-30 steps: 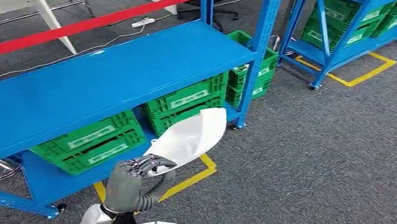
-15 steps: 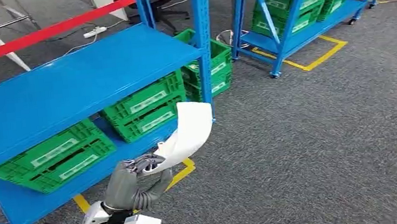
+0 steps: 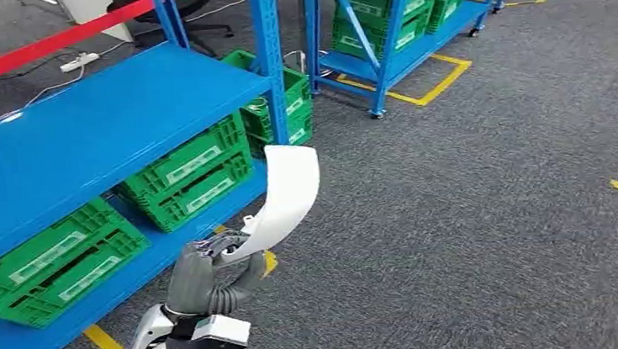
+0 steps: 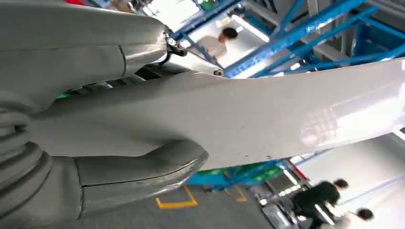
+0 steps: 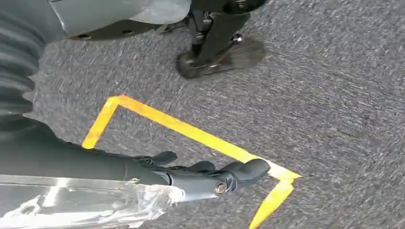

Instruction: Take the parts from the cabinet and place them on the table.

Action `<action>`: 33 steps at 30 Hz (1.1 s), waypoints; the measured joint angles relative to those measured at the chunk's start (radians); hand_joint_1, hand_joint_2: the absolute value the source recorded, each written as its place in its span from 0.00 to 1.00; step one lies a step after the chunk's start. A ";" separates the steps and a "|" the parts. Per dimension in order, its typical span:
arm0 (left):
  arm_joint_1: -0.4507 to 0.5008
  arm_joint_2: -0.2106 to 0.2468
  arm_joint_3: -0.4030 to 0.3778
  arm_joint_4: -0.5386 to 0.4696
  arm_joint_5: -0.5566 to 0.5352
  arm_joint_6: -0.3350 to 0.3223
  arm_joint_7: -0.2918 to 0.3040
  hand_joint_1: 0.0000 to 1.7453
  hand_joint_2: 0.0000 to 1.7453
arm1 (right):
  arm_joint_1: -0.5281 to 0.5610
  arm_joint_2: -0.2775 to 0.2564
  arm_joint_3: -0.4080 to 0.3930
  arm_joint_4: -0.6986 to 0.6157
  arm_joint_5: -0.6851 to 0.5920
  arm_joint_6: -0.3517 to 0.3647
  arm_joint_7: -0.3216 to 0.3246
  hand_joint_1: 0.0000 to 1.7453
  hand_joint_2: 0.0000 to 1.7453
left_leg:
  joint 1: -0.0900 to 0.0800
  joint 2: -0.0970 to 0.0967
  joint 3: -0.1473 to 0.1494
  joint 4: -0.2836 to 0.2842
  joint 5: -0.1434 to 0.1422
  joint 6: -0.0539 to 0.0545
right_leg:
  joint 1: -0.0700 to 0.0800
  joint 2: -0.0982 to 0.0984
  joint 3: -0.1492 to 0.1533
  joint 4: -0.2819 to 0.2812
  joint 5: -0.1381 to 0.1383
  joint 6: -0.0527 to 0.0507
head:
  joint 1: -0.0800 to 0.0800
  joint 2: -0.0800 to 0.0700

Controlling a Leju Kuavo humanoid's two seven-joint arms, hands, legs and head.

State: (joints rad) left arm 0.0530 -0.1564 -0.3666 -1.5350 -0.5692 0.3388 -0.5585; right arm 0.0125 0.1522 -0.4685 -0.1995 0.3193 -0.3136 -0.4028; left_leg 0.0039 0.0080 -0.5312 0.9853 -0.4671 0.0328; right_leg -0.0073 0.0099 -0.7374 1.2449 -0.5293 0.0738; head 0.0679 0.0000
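left hand (image 3: 212, 263): low and left of centre, gripping the near end of the part
part (image 3: 284, 195): white, curved, rising from the hand up and to the right
cabinet (image 3: 107, 125): blue shelving on the left, green crates (image 3: 183, 170) on its bottom shelf
far rack (image 3: 397, 15): blue, more green crates
floor (image 3: 494, 209): grey carpet with yellow tape marks
red band (image 3: 41, 48): far left

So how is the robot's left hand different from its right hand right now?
The left hand grips a long, curved white part, raised before the body; the right hand holds nothing. The right hand hangs down over grey carpet and a yellow floor line, its dark fingers fairly straight, while the left hand's wrap the part. Both have grey ribbed covers.
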 joint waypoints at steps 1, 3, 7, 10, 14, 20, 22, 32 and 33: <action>0.000 0.000 0.002 0.003 0.000 0.005 0.000 1.00 1.00 | 0.000 0.002 -0.001 0.000 0.001 0.000 0.000 0.00 1.00 | -0.001 0.015 -0.001 0.000 0.000 0.000 | -0.001 -0.003 -0.028 0.067 -0.023 0.001 | -0.001 0.000; -0.005 0.000 0.005 0.011 -0.001 0.012 -0.001 1.00 1.00 | 0.005 0.006 -0.002 0.000 0.002 0.001 0.000 0.00 1.00 | -0.003 0.039 -0.001 0.000 -0.001 0.001 | -0.001 -0.005 -0.008 0.051 0.002 -0.001 | -0.001 0.000; -0.028 0.000 0.015 0.027 -0.020 -0.013 0.015 1.00 1.00 | -0.002 0.009 -0.009 -0.001 0.006 0.009 0.002 0.00 1.00 | -0.013 0.074 0.004 0.004 -0.008 -0.010 | 0.018 -0.092 0.166 -0.244 0.088 -0.016 | 0.001 0.000; -0.030 0.001 0.017 0.037 -0.026 -0.036 0.022 1.00 1.00 | -0.002 0.011 -0.012 -0.002 0.011 0.012 0.000 0.00 1.00 | -0.013 0.103 0.004 0.002 -0.005 -0.020 | 0.018 -0.053 0.151 -0.238 0.096 -0.033 | -0.002 0.000; -0.036 0.001 0.018 0.043 -0.029 -0.039 0.022 1.00 1.00 | -0.001 0.012 -0.018 -0.005 0.014 0.015 -0.003 0.00 1.00 | -0.006 0.018 -0.046 0.122 -0.093 -0.040 | 0.007 -0.009 0.150 -0.252 0.110 -0.055 | -0.009 0.000; -0.035 0.005 0.019 0.060 -0.036 -0.041 0.021 1.00 1.00 | 0.005 0.005 -0.020 -0.005 0.026 0.066 -0.003 0.00 1.00 | 0.003 -0.013 -0.078 0.168 -0.043 -0.046 | 0.002 0.072 0.144 -0.250 0.118 -0.051 | -0.010 0.000; -0.037 0.005 0.018 0.061 -0.040 -0.041 0.021 1.00 1.00 | 0.003 0.001 -0.021 -0.006 0.029 0.072 -0.003 0.00 1.00 | 0.017 -0.098 -0.012 0.027 -0.003 -0.054 | 0.005 0.098 0.134 -0.236 0.117 -0.036 | -0.011 0.000; -0.037 0.006 0.018 0.066 -0.041 -0.041 0.020 1.00 1.00 | 0.007 -0.002 -0.026 -0.008 0.052 0.085 -0.008 0.00 1.00 | 0.003 0.017 -0.015 0.016 -0.001 -0.006 | -0.002 -0.005 -0.047 0.084 -0.018 0.002 | 0.005 0.000; -0.037 0.005 0.018 0.066 -0.041 -0.041 0.020 1.00 1.00 | 0.009 -0.002 -0.026 -0.008 0.054 0.086 -0.008 0.00 1.00 | 0.002 0.029 -0.014 0.016 -0.002 -0.006 | -0.002 -0.005 -0.040 0.074 -0.003 0.002 | 0.005 0.000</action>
State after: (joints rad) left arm 0.0158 -0.1511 -0.3483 -1.4687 -0.6100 0.2979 -0.5386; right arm 0.0213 0.1499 -0.4944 -0.2079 0.3734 -0.2278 -0.4109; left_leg 0.0061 0.0373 -0.5452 1.0017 -0.4695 0.0266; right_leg -0.0089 0.0053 -0.7773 1.3192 -0.5327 0.0754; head 0.0729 0.0000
